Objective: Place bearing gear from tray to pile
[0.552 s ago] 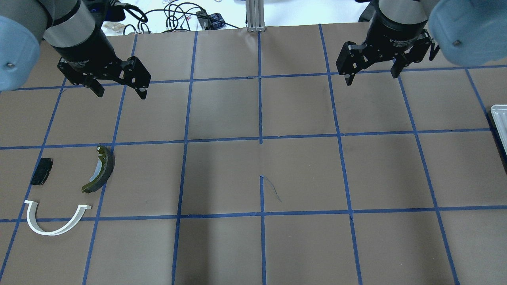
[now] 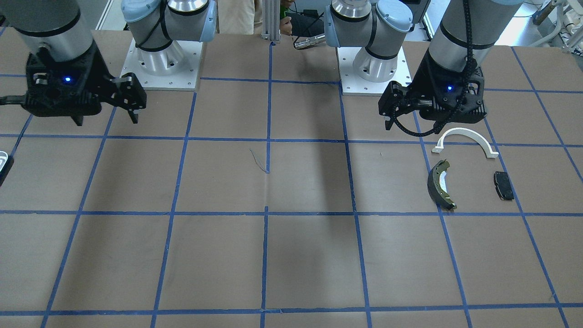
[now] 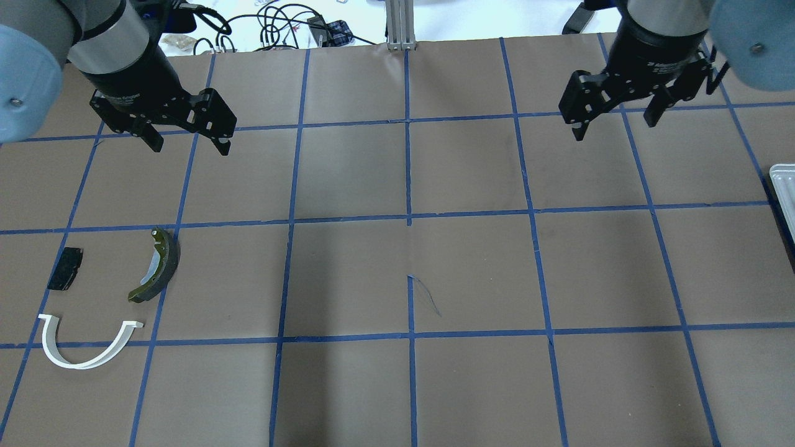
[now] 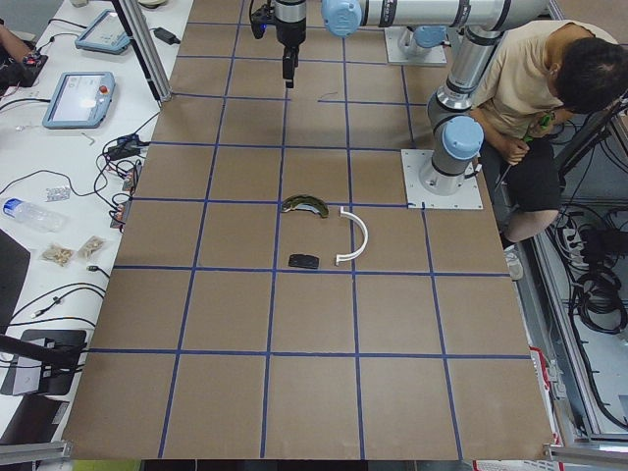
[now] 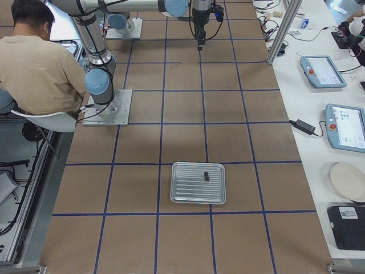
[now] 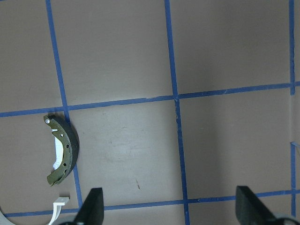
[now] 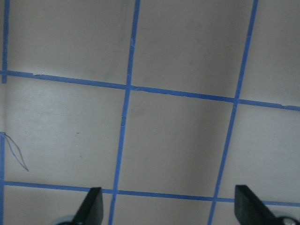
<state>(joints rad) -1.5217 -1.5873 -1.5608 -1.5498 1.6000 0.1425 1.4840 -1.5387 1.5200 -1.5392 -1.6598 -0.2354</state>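
Opening step: reach toward part, nothing picked yet. Bearing gear [image 5: 206, 176], small dark piece too small to make out, lies on metal tray [image 5: 188, 191] at right end of table [image 3: 472, 273].

Right gripper [image 3: 615, 127] hovers well apart from tray, fingers spread, empty. Left gripper [image 3: 189, 148] also spread and empty, near pile [image 4: 304, 205]: brake shoe [image 3: 158, 267], white arc [image 2: 463, 131], black pad [image 3: 65, 268].

Next move likely calls for right gripper to travel to tray, lower over gear, pinch it.

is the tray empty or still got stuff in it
Not empty: the right-side view shows two small dark parts lying in the tray, too small to identify.
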